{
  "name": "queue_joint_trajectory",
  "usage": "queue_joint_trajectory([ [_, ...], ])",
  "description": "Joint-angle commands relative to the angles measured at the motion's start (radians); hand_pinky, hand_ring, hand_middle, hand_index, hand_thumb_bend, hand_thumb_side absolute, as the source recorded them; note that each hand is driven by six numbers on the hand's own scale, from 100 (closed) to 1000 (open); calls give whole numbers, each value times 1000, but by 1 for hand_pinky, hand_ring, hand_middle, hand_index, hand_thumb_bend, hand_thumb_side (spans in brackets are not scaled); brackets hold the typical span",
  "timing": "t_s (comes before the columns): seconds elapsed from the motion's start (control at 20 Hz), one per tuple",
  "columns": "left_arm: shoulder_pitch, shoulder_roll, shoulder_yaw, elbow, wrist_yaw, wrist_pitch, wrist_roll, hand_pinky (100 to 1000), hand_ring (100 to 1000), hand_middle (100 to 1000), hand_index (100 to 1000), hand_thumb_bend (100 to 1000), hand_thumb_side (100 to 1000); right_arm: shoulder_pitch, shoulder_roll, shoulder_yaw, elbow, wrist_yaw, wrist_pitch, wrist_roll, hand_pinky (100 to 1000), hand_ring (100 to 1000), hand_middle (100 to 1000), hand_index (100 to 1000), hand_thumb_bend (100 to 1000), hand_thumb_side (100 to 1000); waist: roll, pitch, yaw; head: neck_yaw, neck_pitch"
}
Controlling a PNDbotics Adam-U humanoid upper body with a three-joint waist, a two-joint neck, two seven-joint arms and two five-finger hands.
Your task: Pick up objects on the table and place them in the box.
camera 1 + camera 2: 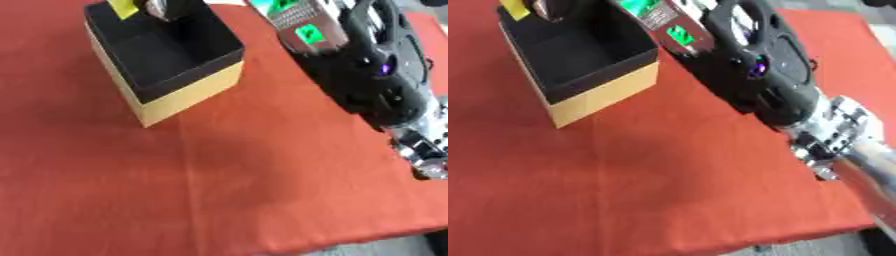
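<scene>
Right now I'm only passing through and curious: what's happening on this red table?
A humanoid robot is loading a box. Its right hand is up over the box's far side, holding a yellow thing. The left hand isn't in view.

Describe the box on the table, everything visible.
The box is open-topped, with tan, cardboard-like outer walls and a black lining and rim. It stands upright on the red cloth toward the far left, turned corner-on to the camera. A yellow piece and dark fingers show at its far edge. The robot's right hand is over its far side, holding the yellow piece.
</scene>
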Motion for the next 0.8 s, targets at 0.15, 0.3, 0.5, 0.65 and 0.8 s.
queue_joint_trajectory([
  [0.15,-11,3,0,-20,3,1,-5,494,585,680,601,100,577,2,-16,8,12,-23,223,209,500,423,283,405,100,100,3,-19,2,7,5],
  [0.3,-10,2,0,-20,2,2,-6,494,585,680,601,100,577,15,-25,20,16,-32,222,209,504,429,290,409,100,100,2,-20,1,9,5],
  [0.5,-8,1,1,-20,1,3,-8,494,586,680,601,100,577,31,-33,30,29,-45,223,209,520,445,303,418,100,100,2,-20,-1,12,5],
  [0.65,-7,0,1,-20,1,3,-7,493,586,681,601,100,577,41,-40,37,33,-54,218,209,531,453,311,424,100,100,3,-20,-2,12,5],
  [0.8,-6,0,1,-20,0,3,-8,493,586,681,601,100,576,47,-43,38,37,-55,217,209,540,461,325,437,100,100,5,-20,-4,12,5],
])
